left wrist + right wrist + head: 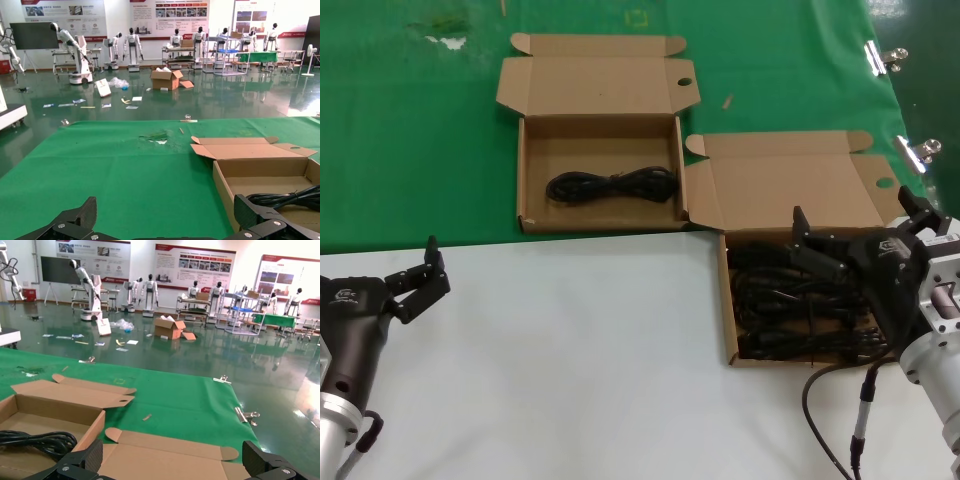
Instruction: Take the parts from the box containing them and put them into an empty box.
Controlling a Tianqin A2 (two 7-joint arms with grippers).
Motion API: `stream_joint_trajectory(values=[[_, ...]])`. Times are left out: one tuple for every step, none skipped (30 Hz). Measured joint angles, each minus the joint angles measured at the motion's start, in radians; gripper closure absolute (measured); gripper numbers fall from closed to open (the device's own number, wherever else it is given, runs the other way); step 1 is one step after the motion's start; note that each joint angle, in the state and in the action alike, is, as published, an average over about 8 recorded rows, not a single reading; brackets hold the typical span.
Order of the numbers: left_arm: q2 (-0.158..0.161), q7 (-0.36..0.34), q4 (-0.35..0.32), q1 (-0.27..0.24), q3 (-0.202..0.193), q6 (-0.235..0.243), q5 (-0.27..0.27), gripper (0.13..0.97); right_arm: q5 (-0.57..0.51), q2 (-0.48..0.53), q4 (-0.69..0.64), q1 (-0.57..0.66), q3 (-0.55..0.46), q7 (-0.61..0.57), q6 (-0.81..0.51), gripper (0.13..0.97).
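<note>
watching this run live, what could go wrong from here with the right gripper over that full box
The cables in the near box lie tangled, so the open right gripper may lift several at once. A dragged bundle might snag that box's raised lid or shift the far box, which touches it.

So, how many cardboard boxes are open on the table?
2. One box sits farther back on the green mat, holding one cable bundle. The other box is nearer, under the right gripper, full of cables.

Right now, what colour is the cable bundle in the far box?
Black. The cable bundle lies in the brown far box; the head view shows it best.
</note>
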Motion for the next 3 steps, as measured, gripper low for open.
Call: stream_joint_trajectory(values=[[0.0, 0.0, 0.0, 0.0, 0.0, 0.0, 0.0, 0.132, 0.0, 0.0, 0.0, 0.0, 0.0, 0.0, 0.0, 0.129], [0.0, 0.0, 0.0, 0.0, 0.0, 0.0, 0.0, 0.132, 0.0, 0.0, 0.0, 0.0, 0.0, 0.0, 0.0, 0.129], [0.0, 0.0, 0.0, 0.0, 0.0, 0.0, 0.0, 0.132, 0.0, 0.0, 0.0, 0.0, 0.0, 0.0, 0.0, 0.129]])
